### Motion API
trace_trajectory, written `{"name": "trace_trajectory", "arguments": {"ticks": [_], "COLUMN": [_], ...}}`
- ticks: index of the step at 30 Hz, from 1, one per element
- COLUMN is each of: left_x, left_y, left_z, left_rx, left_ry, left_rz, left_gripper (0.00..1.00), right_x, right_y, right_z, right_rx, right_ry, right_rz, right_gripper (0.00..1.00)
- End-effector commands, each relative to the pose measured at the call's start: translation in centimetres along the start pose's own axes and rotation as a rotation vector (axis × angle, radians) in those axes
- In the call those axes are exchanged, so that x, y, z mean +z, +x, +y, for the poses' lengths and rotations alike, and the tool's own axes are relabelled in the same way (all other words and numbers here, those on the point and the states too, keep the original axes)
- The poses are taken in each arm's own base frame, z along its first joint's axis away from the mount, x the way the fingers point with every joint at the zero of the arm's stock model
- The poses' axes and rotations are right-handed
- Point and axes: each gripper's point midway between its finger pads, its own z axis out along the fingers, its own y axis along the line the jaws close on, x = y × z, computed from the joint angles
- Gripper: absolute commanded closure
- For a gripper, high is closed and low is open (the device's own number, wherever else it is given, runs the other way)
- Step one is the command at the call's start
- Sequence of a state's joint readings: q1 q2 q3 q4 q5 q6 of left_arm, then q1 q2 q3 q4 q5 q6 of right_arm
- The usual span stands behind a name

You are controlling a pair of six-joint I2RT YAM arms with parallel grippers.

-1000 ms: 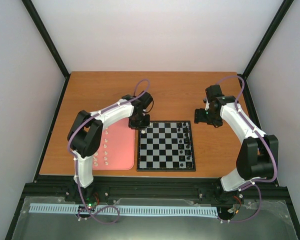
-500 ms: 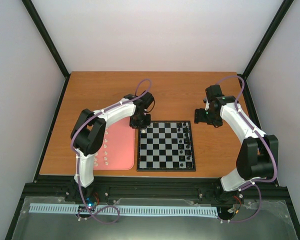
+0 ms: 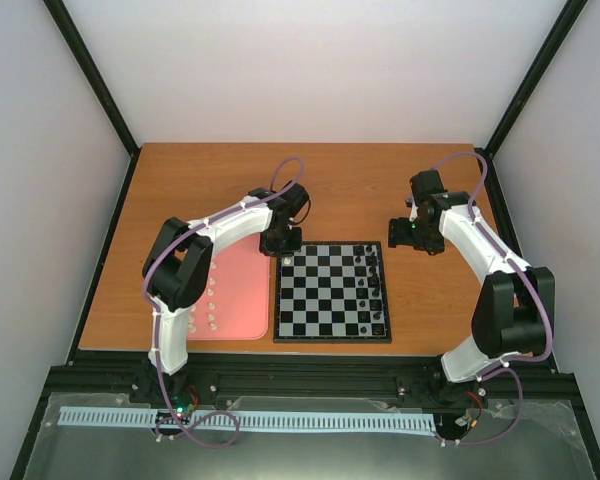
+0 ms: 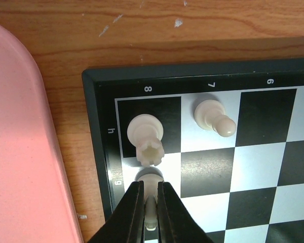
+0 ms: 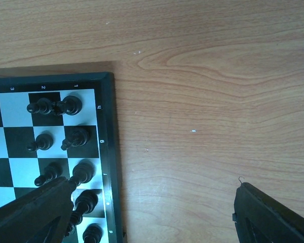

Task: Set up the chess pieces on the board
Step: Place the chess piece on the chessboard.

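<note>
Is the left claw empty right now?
No, the left claw is shut on a cream chess piece, over the board square beside the cream rook in the corner.

The table (image 4: 218,30) is showing wood grain flecked with pale scratches, and the pink tray (image 4: 20,152) is looking like matt, finely speckled plastic. The board (image 4: 192,71) is lying smooth with a faint sheen, its cream chess pieces (image 4: 146,132) looking matt, the black figures (image 5: 71,105) catching glossy highlights.
</note>
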State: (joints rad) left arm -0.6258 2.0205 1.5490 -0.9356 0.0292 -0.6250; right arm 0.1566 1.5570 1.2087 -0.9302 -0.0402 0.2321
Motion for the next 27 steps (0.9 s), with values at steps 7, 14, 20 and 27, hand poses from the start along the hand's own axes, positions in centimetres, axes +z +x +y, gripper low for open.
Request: {"name": "trace_trajectory", "arguments": {"ticks": [7, 14, 20, 27], "left_x": [-0.5, -0.7, -1.7, -7.7], "left_y": [-0.8, -0.8, -0.8, -0.9], "left_z": [-0.8, -0.8, -0.7, -0.1], "left_rx": [0.014, 0.021, 0.027, 0.071], "left_ry": [0.002, 0.008, 0.011, 0.015], "left_rz": [-0.034, -0.039, -0.05, -0.134], "left_gripper": [0.9, 0.73, 0.65, 0.36], "right_x": [0.0, -0.1, -0.1, -0.1], "right_y": [-0.3, -0.4, -0.5, -0.7], "right_z": [-0.2, 0.0, 0.0, 0.3], "right_rx": [0.0, 0.001, 0.003, 0.01], "right_ry": [0.002, -0.007, -0.008, -0.023], "right_rz": [0.0, -0.004, -0.005, -0.013], "right_gripper": [0.0, 0.0, 0.0, 0.0]}}
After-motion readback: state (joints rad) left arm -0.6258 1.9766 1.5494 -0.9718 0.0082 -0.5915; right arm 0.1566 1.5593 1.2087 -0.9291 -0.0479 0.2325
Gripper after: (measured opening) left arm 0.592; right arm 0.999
